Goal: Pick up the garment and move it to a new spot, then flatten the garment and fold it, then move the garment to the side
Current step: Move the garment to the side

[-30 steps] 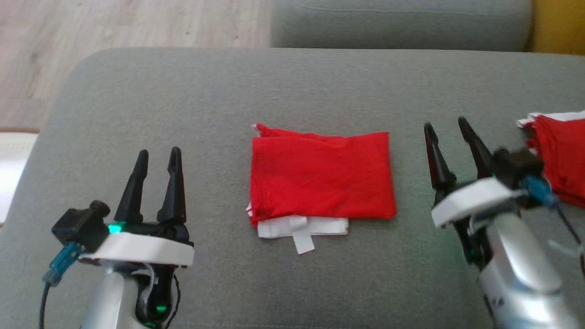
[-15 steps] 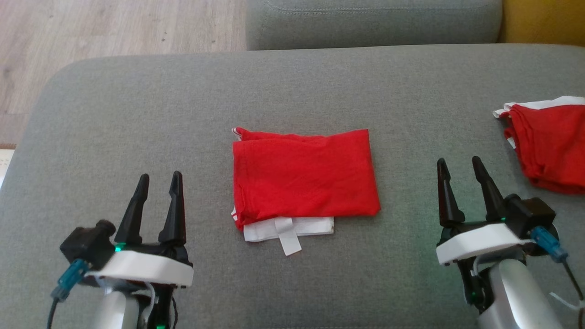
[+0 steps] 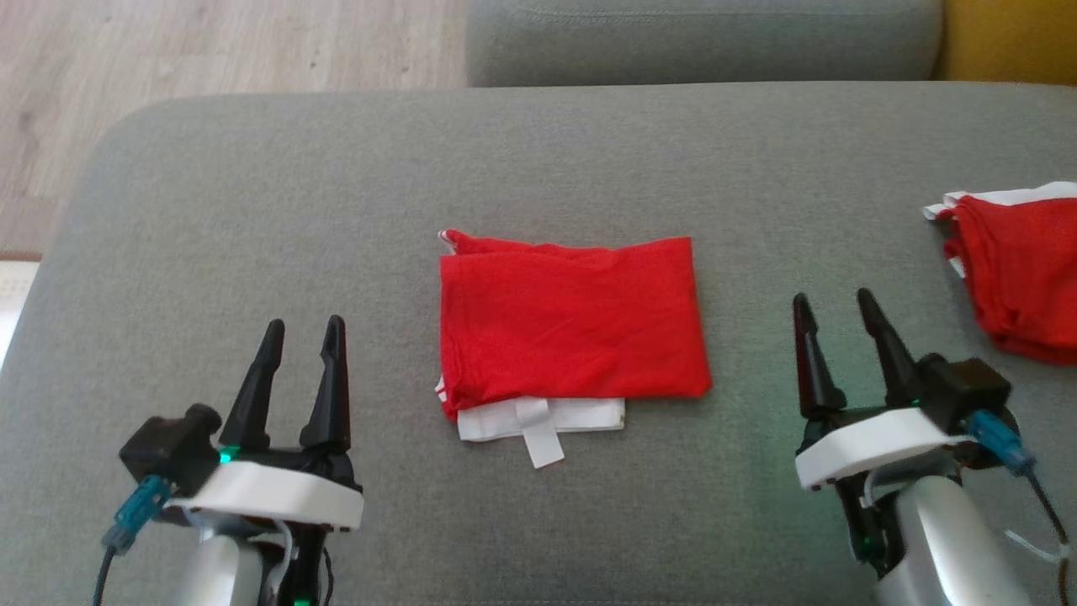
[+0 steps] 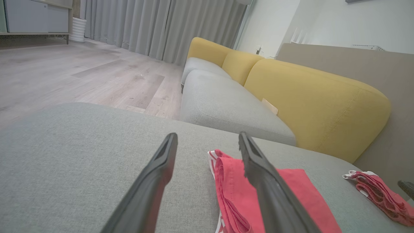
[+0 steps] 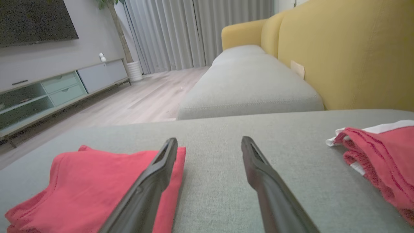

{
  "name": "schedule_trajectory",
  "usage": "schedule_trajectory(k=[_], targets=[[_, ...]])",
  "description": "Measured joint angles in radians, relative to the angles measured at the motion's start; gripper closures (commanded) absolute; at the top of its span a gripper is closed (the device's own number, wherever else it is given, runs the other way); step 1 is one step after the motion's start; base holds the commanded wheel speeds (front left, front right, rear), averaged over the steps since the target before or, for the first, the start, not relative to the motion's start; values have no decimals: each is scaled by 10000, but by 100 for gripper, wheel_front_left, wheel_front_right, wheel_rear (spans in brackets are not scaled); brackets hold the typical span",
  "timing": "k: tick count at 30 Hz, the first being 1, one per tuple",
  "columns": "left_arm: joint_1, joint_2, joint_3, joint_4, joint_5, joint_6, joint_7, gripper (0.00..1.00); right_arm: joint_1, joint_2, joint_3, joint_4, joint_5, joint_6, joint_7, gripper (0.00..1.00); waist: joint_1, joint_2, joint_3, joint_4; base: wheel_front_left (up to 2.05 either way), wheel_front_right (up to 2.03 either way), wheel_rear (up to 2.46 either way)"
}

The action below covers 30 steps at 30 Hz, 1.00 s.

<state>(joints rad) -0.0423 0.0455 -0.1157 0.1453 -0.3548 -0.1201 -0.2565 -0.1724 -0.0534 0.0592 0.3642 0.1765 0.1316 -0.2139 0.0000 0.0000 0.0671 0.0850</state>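
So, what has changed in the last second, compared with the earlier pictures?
The right gripper drew back toward the robot, away from the second red garment at the right; it is open and empty. The left gripper, also open, the folded red garment and the grey cushion stayed as they were.

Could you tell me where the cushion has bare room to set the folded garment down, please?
Bare: the wide strip of cushion left of the folded garment, beyond the left pincer; also the band behind it. Crowded: the right edge, by the second garment.
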Motion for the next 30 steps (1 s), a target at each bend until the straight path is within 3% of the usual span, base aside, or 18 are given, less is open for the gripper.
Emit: schedule_trajectory(k=[12,29,30], targets=[[-320,0,-380,117,-109,-33,0,0,-892,6,673,1605,-82,0,1511,0,0,0,616,757,0,0,0],[-776,-2,-685,284,-255,-40,0,0,-2577,-44,1039,4042,581,0,2117,0,0,0,1325,1553,0,0,0],[-799,-2,-694,284,-265,-40,0,0,-2682,-58,1133,4159,583,0,2161,31,0,0,1328,1558,0,0,0]])
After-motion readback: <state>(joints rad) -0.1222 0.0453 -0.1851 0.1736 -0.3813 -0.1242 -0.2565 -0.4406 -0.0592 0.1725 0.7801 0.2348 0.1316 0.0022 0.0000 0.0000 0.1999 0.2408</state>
